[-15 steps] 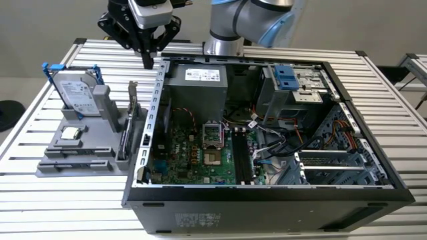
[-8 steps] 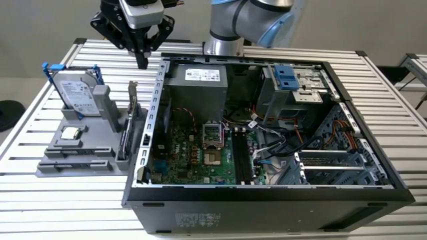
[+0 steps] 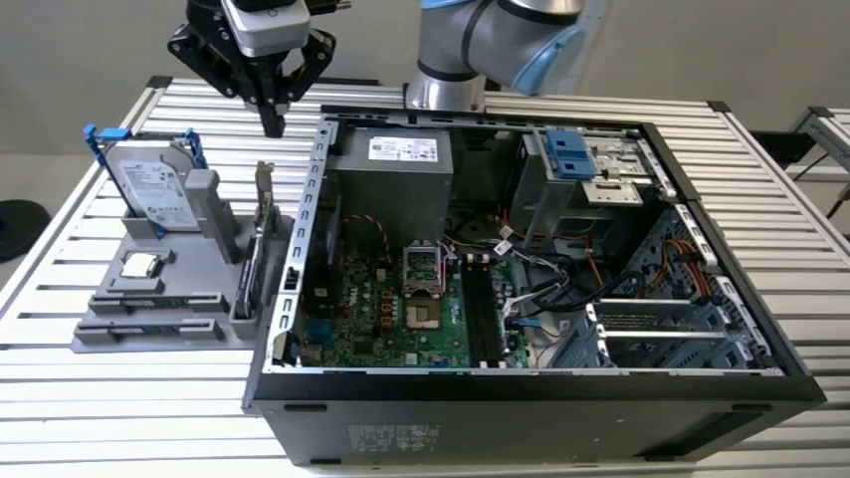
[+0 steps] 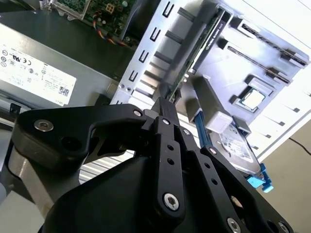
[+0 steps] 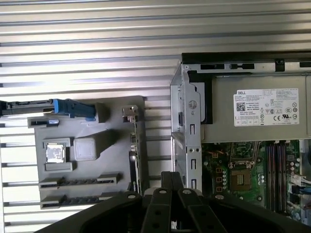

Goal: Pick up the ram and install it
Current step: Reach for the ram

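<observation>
Matt black claw (image 3: 274, 126), ribbed metal table (image 3: 119, 398)

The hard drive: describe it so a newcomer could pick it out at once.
On the slatted metal table, a grey holder lies at the exterior view's left of the open computer case. The hard drive stands tilted at the holder's far end in that view. Unlike the small square processor chip and thin expansion card nearby, it is a silver slab in a blue bracket.

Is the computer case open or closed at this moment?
Open: the case is uncovered on its upward side, leaving the motherboard exposed.
</observation>
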